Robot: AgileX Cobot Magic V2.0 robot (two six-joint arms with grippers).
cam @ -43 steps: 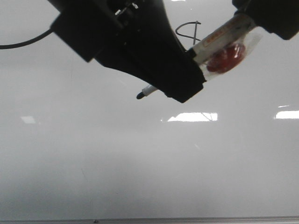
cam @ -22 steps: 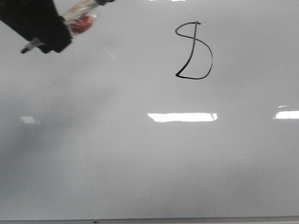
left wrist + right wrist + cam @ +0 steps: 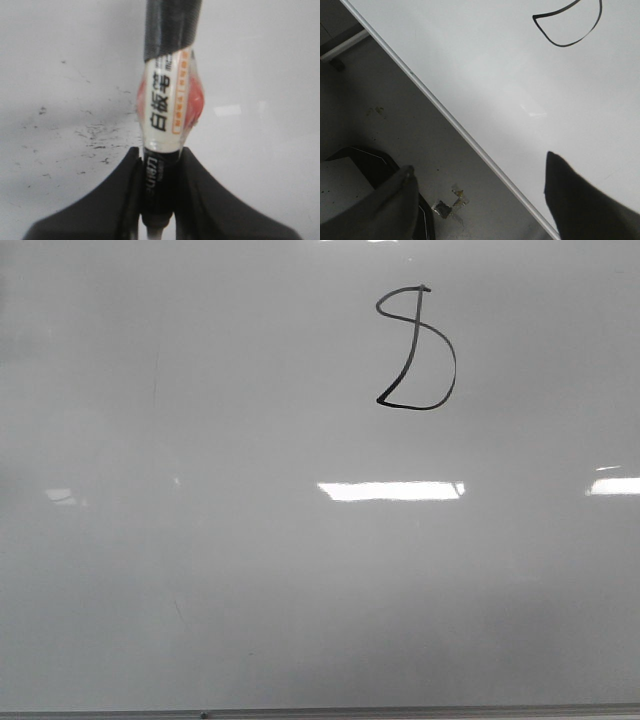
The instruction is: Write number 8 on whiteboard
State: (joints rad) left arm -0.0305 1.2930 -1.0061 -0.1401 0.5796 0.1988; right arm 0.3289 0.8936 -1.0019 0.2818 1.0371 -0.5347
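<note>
In the front view we see the whiteboard (image 3: 250, 570) filling the frame, its thin metal edge along six o'clock; the number 8 (image 3: 416, 348) sits toward one o'clock, a lopsided black figure with a crossing stroke at its top and a wide lower loop; bright rectangular reflections lie below it, apart from the ink; neither arm shows in this view.

In the left wrist view we find the left gripper (image 3: 159, 190) closed snugly on a marker (image 3: 167, 107), its two black fingers (image 3: 117, 195) pressing the dark lower barrel from either side; the marker has a cream label with printed characters, an orange strip and a reddish bulge under clear tape, and a black upper section; behind it the surface is pale and speckled with dark flecks.

In the right wrist view we see the right gripper (image 3: 480, 200) spread wide and holding nothing, one finger over the floor, the other over the board; the figure's lower loop (image 3: 567, 30) shows, well apart from the fingers; the board's metal edge (image 3: 445, 117) runs diagonally between them.
</note>
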